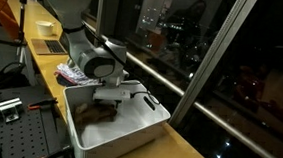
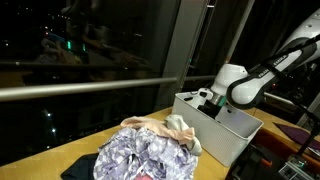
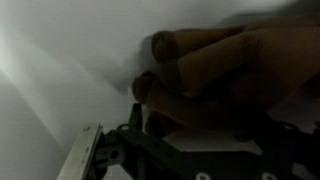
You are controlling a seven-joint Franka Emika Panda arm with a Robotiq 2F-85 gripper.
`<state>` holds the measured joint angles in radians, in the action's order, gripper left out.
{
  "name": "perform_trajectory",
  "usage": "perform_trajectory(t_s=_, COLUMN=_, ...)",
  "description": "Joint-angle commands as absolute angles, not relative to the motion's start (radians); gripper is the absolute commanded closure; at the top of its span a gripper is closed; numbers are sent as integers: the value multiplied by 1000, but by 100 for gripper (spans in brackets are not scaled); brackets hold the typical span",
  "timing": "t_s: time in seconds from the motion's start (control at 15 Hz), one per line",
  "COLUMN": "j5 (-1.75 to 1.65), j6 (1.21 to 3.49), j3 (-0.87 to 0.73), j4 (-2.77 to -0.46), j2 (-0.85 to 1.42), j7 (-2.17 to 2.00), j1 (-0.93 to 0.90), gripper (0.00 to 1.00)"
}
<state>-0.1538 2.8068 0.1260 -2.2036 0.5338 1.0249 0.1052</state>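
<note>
**Fig.** The wrist of the white robot arm point(image 1: 101, 61) is bent down over an open-topped white rectangular plastic bin point(image 1: 127, 138). The bin stands on a long wooden counter point(image 2: 50, 150) beside a dark night-time window.

- **Jaws:** They reach below the bin's rim and are spread wide, clamping nothing.
- **Nearest thing:** In the wrist view the jaws hang close above a brown stuffed toy animal point(image 3: 225, 70). It lies slack on the bin's white floor and appears as a dark lump in an exterior view point(image 1: 103, 109). Whether a fingertip touches it cannot be told.
- **Access:** The bin's walls enclose the jaws on every side, which probably explains the steep approach from above.
- **Surroundings:** Outside the bin, a heap of clothing lies on the counter, with a white-and-purple patterned garment point(image 2: 145, 155) and a beige cloth point(image 2: 155, 125) over it. The heap lies just beside the bin's wall. Farther along the counter, well apart, stand a pale bowl point(image 1: 47, 27) and a flat laptop-like object point(image 1: 52, 47).
</note>
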Motion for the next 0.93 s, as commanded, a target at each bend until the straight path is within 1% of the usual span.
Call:
perform_trajectory(t_s=0.0, j5=-168, j6=2807, j3=137, j4=-2155, j2=630, j7=1077, j1=155, gripper=0)
perform_trajectory(t_s=0.07, j5=-173, j6=2801, j3=133, j4=-2143, j2=644, j7=1079, j1=155, gripper=0)
perform_trajectory(t_s=0.13, j5=-171, j6=2793, j3=135, j4=-2126, j2=653, j7=1082, j1=156, gripper=25)
perform_trajectory(t_s=0.2, j5=-170, j6=2789, j3=136, j4=-2114, j2=656, j7=1083, j1=156, gripper=26)
perform_trajectory(t_s=0.27, j5=-167, j6=2786, j3=140, j4=-2106, j2=654, j7=1081, j1=157, gripper=32)
perform_trajectory(t_s=0.33, j5=-165, j6=2786, j3=142, j4=-2103, j2=645, j7=1079, j1=157, gripper=41)
perform_trajectory(t_s=0.47, j5=-160, j6=2787, j3=146, j4=-2113, j2=614, j7=1074, j1=159, gripper=57)
perform_trajectory(t_s=0.87, j5=-155, j6=2794, j3=137, j4=-2205, j2=457, j7=1060, j1=161, gripper=99)
